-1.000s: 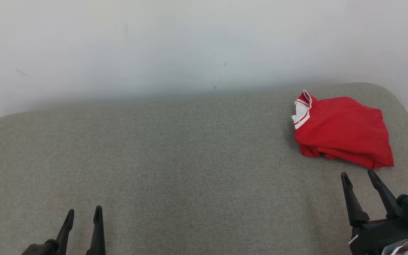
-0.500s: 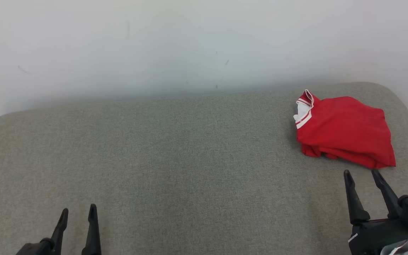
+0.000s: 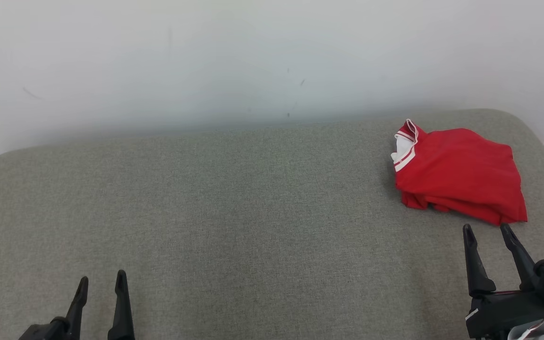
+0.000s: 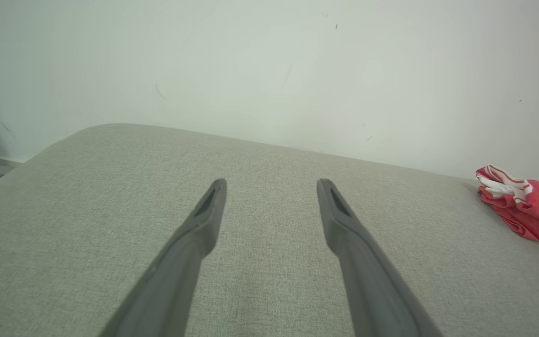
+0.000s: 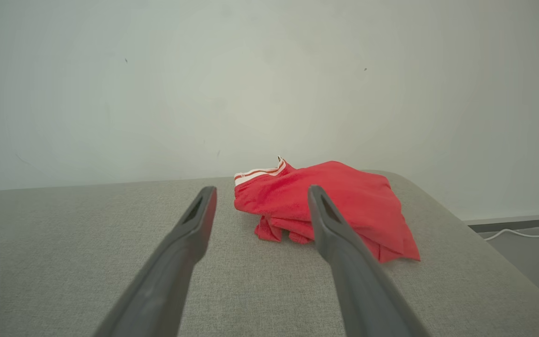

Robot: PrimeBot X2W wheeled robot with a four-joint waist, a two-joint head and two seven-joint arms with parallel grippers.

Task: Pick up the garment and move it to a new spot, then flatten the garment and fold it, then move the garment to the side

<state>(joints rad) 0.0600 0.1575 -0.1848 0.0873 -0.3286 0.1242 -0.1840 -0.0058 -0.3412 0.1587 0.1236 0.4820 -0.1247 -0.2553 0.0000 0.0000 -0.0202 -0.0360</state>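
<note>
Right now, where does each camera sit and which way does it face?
Head view: on the head, facing forward and down over the grey padded surface; left end effector lower left, right end effector lower right.
Left wrist view: on the left wrist, looking along its open fingers toward the white wall.
Right wrist view: along its open fingers at the red garment.
Shared: all three show that garment.

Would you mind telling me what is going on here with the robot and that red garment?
Nothing is being held right now. The red garment lies loosely folded at the far right of the grey surface. The right tool, open, hovers just short of the garment's near edge without touching it. The left tool, also open, sits over bare surface at the near left.
</note>
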